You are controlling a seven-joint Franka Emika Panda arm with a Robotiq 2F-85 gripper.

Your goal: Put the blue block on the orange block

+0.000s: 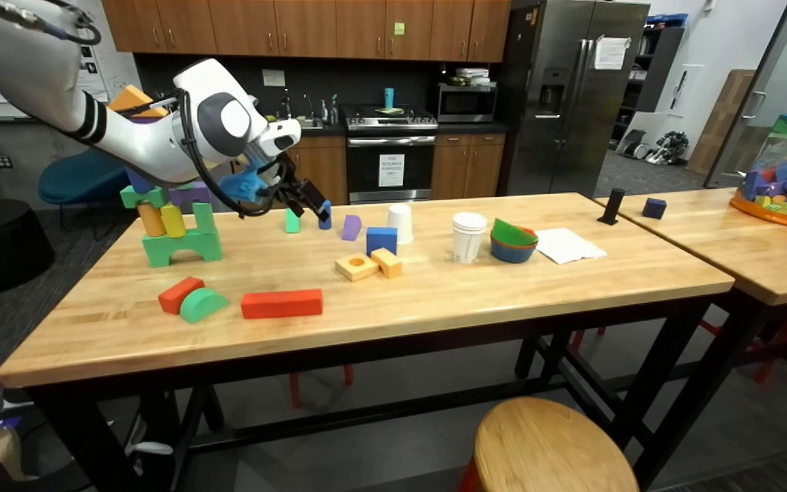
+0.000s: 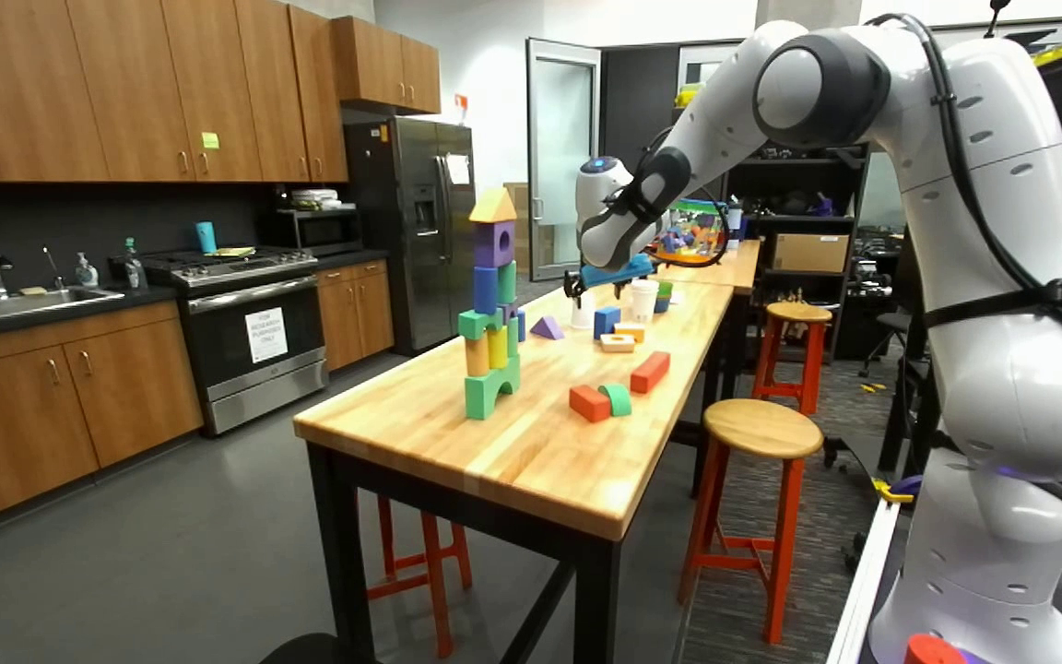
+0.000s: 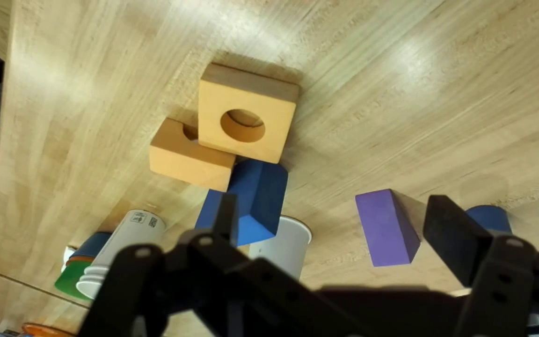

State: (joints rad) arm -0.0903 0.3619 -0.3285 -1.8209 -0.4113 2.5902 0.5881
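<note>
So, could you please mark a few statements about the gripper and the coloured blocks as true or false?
1. The boxy mid-blue block and the long red-orange bar both rest on the pale wooden table. True.
2. The blue block lies on the bar. False: they are apart.
3. The black two-fingered gripper hangs open above the table. True.
4. A green arch is the base of the multicoloured block tower. True.
5. The tower's top piece is purple. False: it is a yellow-orange triangular block.
</note>
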